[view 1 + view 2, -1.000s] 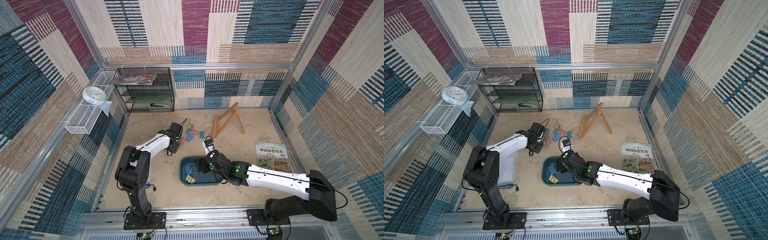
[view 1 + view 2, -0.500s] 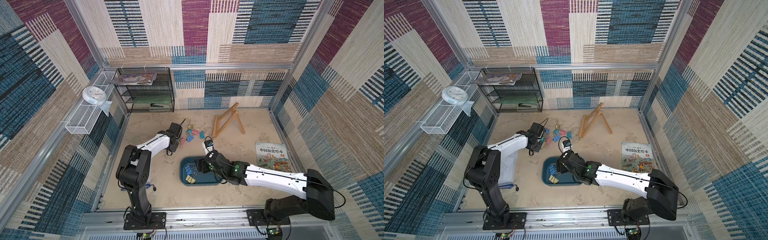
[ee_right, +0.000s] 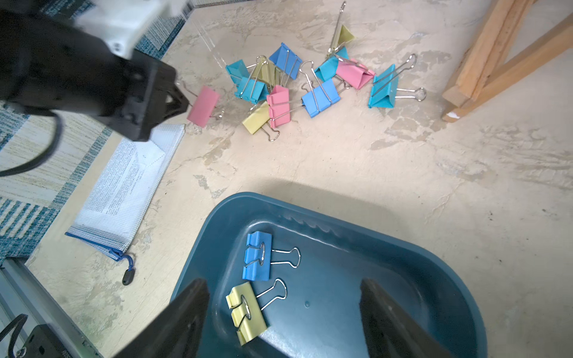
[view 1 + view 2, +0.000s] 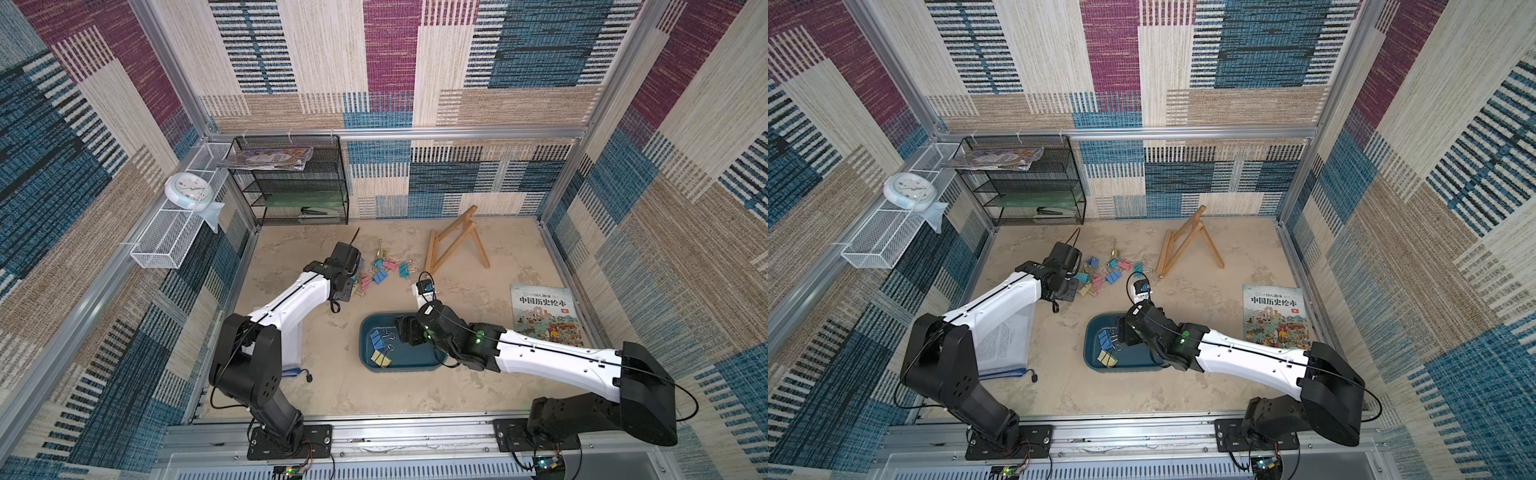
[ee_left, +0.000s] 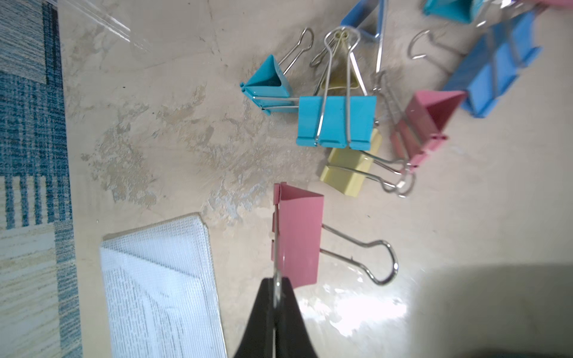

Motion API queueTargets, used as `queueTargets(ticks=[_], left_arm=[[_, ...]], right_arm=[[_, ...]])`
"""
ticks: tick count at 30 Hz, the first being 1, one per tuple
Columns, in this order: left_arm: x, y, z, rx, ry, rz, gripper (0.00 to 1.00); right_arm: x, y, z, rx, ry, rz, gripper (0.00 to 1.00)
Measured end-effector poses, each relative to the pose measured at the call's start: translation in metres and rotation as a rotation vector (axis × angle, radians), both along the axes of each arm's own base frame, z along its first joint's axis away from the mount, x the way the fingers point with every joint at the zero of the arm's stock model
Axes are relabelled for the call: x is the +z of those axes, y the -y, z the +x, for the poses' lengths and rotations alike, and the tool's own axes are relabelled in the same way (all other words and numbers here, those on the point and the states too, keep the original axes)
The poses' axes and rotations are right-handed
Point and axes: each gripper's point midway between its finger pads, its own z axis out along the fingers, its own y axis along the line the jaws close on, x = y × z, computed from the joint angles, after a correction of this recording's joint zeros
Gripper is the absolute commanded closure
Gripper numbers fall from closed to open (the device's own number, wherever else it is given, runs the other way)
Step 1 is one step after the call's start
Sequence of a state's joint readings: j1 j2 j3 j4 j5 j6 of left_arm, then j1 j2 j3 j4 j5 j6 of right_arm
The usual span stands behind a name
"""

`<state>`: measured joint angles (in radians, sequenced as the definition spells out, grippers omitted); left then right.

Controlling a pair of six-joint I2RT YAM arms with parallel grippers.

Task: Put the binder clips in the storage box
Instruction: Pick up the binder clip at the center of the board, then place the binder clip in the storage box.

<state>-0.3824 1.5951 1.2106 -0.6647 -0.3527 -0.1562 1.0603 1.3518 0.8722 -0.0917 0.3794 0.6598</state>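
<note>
Item in hand: pink clip, a folded sheet-metal body, triangular in section, with two thin wire handles.
Position: just ahead of the left gripper tips. It appears well clear of the table.
Left tool: jaws together, clamped on one wire handle at the very tips. The other handle juts out free.
Handling (judged): light, stiff and not fragile. The painted faces are smooth and the wire is thin and round, so the body may swivel or slip in this pinch. The flat faces would give a surer hold.
Stock remaining: loose clips lie ahead of the left gripper, about eleven in teal, blue, pink and yellow. Several touch or overlap with handles crossed, so a neighbour may drag along.
Receptacle: box of dark teal plastic, glossy, shallow, with rounded corners. It sits directly under the right gripper, well apart from the left.
Contents: blue clip and yellow clip, lying flat, close together near one end.
Right tool: jaws wide apart and holding nothing, poised over the box.
Progress (judged): early, with two stored and one in hand.
Surroundings: the table is beige, mottled and matte. A white mesh pouch lies beside the left gripper. A wooden easel stands beyond the pile.
</note>
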Motion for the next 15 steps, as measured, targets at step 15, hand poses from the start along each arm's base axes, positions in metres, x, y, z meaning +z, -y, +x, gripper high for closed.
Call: queueTargets(ticks=[15], left_arm=[[0.046,0.103,-0.158,-0.044,-0.066,-0.394,1.00]], right_arm=[[-0.034,0.042,0.014,-0.094,-0.121,0.031,0.02]])
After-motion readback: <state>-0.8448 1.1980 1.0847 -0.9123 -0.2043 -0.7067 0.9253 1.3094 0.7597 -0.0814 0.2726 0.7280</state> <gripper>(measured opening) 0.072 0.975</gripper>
